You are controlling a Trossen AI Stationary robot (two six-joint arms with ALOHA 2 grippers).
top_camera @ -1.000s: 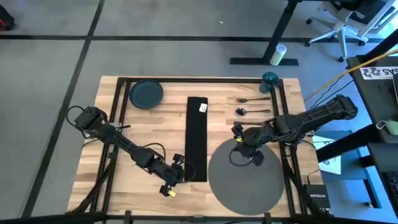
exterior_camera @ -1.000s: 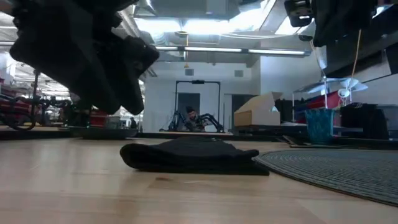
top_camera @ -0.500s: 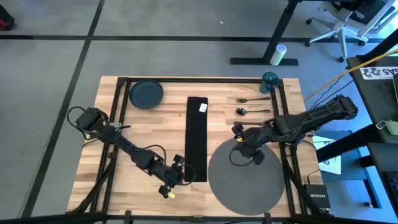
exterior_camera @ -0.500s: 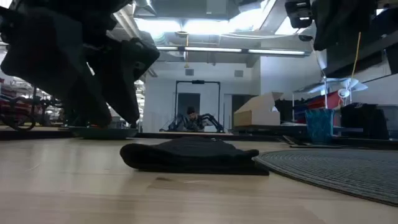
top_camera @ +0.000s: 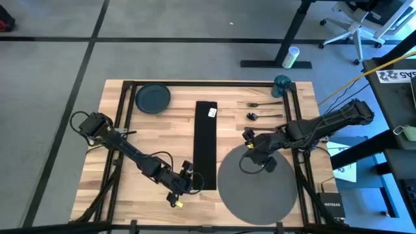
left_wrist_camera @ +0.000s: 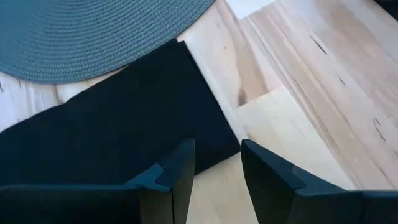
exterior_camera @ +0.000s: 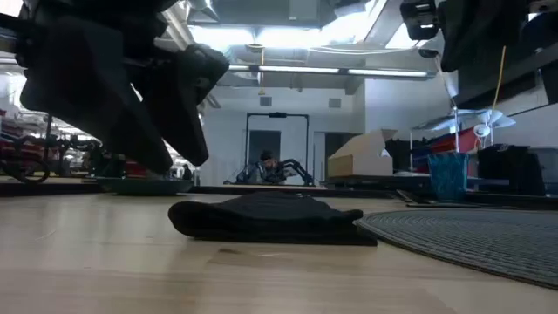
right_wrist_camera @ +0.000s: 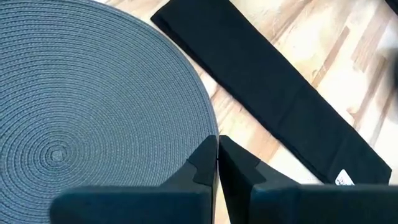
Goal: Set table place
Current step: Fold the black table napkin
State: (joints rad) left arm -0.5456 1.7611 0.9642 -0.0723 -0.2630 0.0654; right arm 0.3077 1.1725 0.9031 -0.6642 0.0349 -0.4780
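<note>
My left gripper hangs slightly parted, empty, over the napkin's near end. The napkin lies lengthwise front-to-back mid-table, beside the placemat. My right gripper is pinched closed, empty, above the placemat's edge.

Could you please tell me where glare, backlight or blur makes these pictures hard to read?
Low view: bright ceiling lights backlight the left tool into a blurred silhouette; the napkin reads as a dark lump. Left wrist view: a pale glare patch on the table. High view: even light, no harsh shadows.
</note>
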